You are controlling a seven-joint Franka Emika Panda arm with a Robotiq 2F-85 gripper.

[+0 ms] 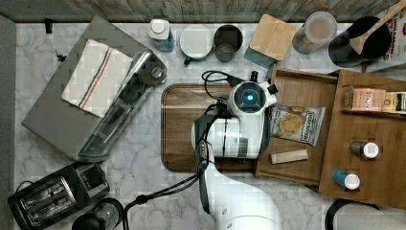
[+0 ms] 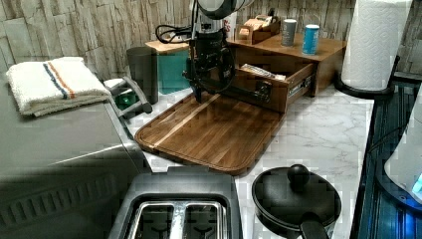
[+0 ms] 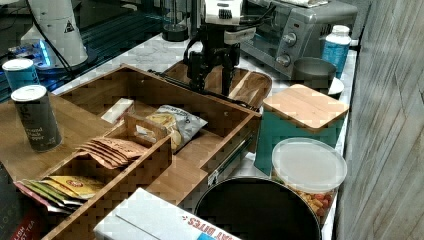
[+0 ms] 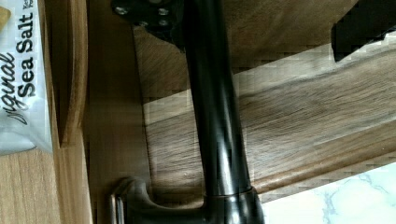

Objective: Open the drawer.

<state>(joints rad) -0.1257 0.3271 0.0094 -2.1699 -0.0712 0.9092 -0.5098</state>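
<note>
Drawer point(image 1: 292, 128) well out; tool point(image 3: 214, 75) at handle point(image 4: 215, 116), fingers open. Judgement: pull straight along slides, avoid twisting.

I see a marble worktop point(image 1: 143, 158) with a dark cutting board point(image 1: 182, 124) mid-frame in the top view. Toaster oven point(image 1: 81, 120) upper left, folded striped towel point(image 1: 95, 76) on top of it. Black toaster point(image 1: 52, 196) lower left. Back row: bottle point(image 1: 160, 33), mug point(image 1: 228, 43), teal box with wooden lid point(image 1: 272, 38), lidded plastic jar point(image 1: 315, 31). Paper towel roll point(image 2: 375, 42) at the left view's upper right, black pot lid point(image 2: 296, 196) lower right.
</note>
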